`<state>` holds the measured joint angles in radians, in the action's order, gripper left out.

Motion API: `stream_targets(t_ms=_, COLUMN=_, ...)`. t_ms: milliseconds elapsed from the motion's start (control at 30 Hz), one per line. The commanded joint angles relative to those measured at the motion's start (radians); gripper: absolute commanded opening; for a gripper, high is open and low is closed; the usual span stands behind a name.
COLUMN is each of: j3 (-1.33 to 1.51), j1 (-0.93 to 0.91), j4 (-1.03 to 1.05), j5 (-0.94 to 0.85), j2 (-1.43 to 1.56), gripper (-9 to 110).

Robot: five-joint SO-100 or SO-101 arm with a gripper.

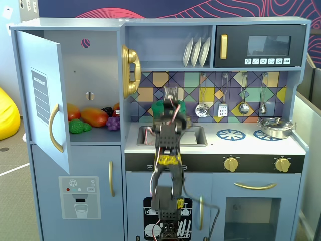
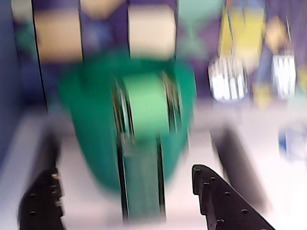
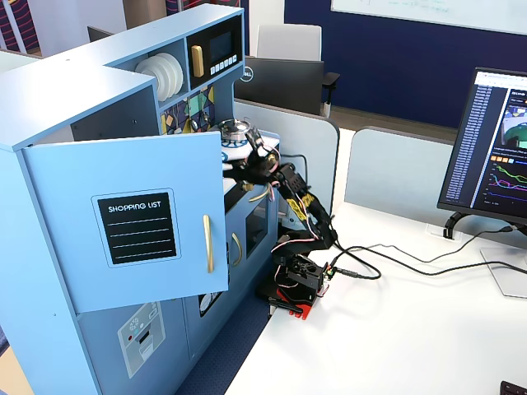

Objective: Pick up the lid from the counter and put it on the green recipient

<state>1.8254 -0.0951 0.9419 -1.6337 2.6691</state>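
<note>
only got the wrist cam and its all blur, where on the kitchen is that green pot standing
Observer: In a fixed view the green pot is at the sink, partly hidden by the arm.
Operator: anything on the burners
Observer: A silver pot sits on the right-hand burner; the left burner ring is bare.
Operator: that cupboard door in my way
Observer: The door hangs open, well left of the arm.
</note>
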Motion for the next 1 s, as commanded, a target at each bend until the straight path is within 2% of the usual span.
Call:
stream_targets(t_ms=0, j3=0.291, j1=-0.023, j4=0.164, j5=-0.017, j2=0.198, gripper=11)
stream_targets(t_ms=133, j3=0.624, j1=-0.025, j4=0.259, j5=-0.04, j2=0.31, gripper=0)
stream_targets(t_ms=400, j3=1.039, j1=0.08, j4=0.25, j5=0.115, j2=0.46, gripper=0)
stream_targets(t_ms=500, j3=1.154, j1=0.106, j4=0.15, j5=0.144, j2=0.494, gripper=0)
stream_targets(t_ms=600, j3=1.17, j1=0.152, j4=0.055, j5=0.25, j2=0.436, gripper=0)
stream_targets(t_ms=700, j3=1.17, j1=0.173, j4=0.078, j5=0.229, j2=0.422, gripper=0)
stream_targets(t_ms=967, j3=1.172, j1=0.183, j4=0.413, j5=0.173, j2=0.508, gripper=1)
